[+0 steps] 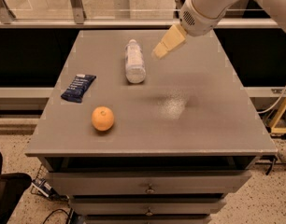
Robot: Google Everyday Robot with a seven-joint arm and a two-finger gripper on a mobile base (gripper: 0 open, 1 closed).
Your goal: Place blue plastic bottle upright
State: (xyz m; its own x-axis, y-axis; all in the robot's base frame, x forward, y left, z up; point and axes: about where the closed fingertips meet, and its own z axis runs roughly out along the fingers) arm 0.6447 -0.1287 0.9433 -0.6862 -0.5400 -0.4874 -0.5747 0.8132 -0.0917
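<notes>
The blue plastic bottle (134,61) is a small clear, faintly bluish bottle with a white cap. It lies on its side at the back middle of the grey table (199,120), cap pointing away from me. My gripper (162,49), with cream-coloured fingers, hangs above the table just right of the bottle's far end and holds nothing. It does not touch the bottle.
An orange (103,118) sits at the front left of the table. A dark blue snack-bar wrapper (78,87) lies at the left edge. Drawers run below the tabletop, and a railing and glass stand behind the table.
</notes>
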